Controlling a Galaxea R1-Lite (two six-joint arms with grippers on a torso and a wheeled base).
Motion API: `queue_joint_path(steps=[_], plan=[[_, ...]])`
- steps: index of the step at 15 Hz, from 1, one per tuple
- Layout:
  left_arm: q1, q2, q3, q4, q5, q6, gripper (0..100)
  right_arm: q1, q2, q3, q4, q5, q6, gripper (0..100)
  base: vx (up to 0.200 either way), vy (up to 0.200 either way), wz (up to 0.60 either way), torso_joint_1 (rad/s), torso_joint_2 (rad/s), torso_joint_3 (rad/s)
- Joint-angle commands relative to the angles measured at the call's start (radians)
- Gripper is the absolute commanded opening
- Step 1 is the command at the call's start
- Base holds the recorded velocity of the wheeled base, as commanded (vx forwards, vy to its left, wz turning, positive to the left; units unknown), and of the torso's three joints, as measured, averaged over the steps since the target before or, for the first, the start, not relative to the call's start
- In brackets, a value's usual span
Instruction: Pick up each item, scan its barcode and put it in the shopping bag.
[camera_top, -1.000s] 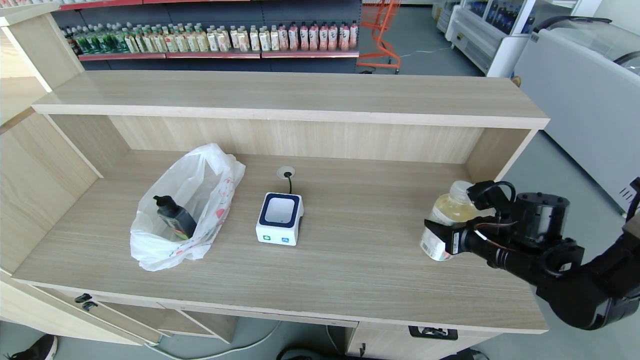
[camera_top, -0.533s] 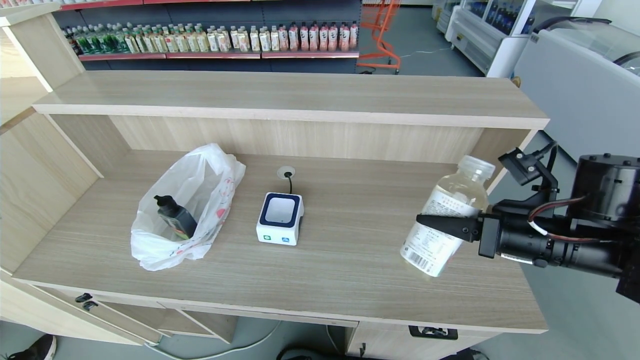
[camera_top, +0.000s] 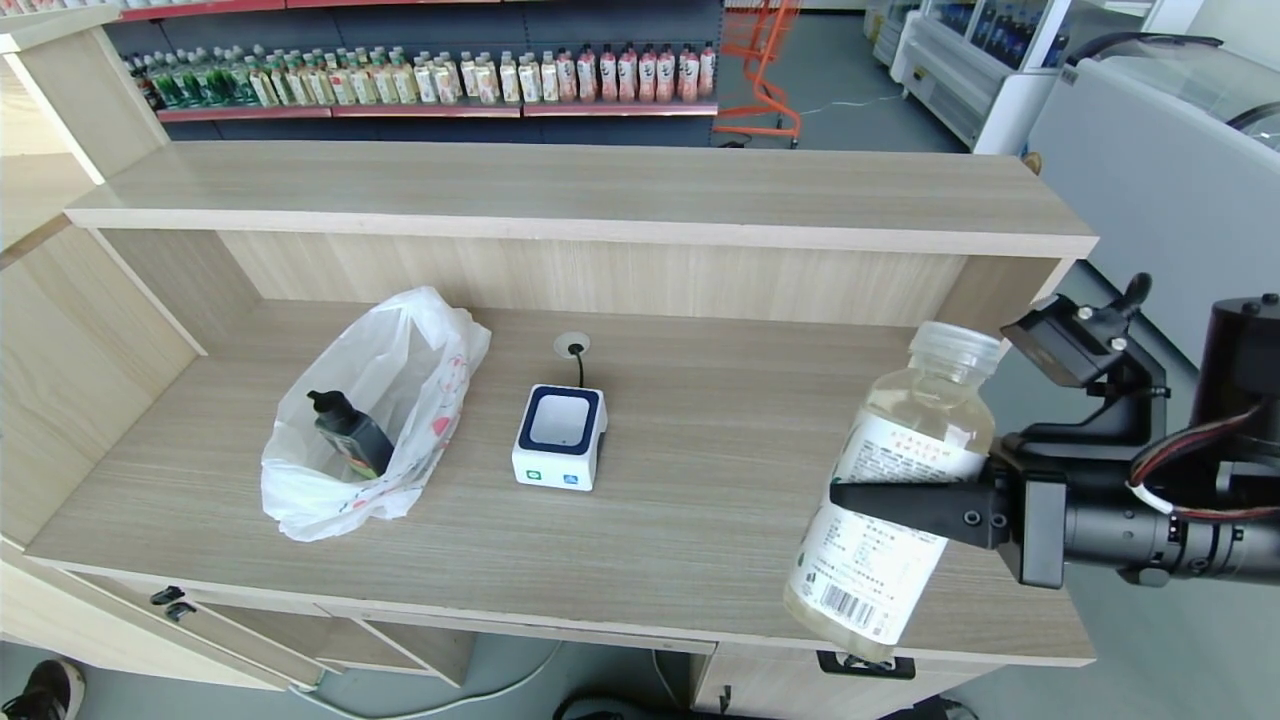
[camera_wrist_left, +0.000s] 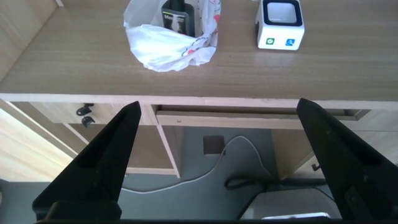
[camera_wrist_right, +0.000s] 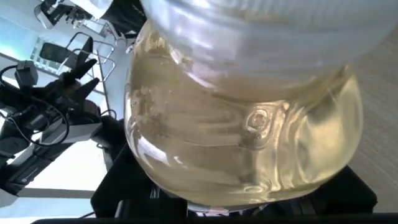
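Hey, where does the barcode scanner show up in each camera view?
Head view: scanner in the middle of the counter, to the right of the shopping bag.
Left wrist view: scanner on the counter, beside the shopping bag.
Right wrist view: not in it.
Shared landmark: the shopping bag.

The wooden counter (camera_top: 700, 510) carries a white scanner (camera_top: 560, 437) near its middle. A plastic bag (camera_top: 400, 390) lies on the counter to the left of the scanner, apart from it. A cable (camera_top: 579, 372) runs from the scanner's back to a grommet (camera_top: 572, 346) just behind it.
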Motion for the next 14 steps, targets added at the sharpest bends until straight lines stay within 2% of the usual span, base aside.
queue_joint_path(steps=[1, 6, 10, 14], plan=[[0.000, 0.000, 0.000, 0.000, 0.000, 0.000, 100, 0.024, -0.025, -0.012, 0.000, 0.001, 0.000, 0, 0.000, 0.000, 0.00, 0.000, 0.00, 0.000], [0.000, 0.002, 0.000, 0.000, 0.000, 0.000, 100, 0.051, -0.018, -0.035, 0.003, -0.003, 0.002, 0, 0.000, 0.000, 0.00, 0.000, 0.00, 0.000], [0.000, 0.000, 0.000, 0.000, 0.000, 0.000, 100, 0.122, -0.036, -0.049, 0.049, -0.003, 0.011, 0, 0.000, 0.000, 0.00, 0.000, 0.00, 0.000], [0.000, 0.002, 0.000, 0.000, 0.000, 0.000, 100, 0.123, -0.041, -0.054, 0.077, -0.003, 0.011, 0, 0.000, 0.000, 0.00, 0.000, 0.00, 0.000]])
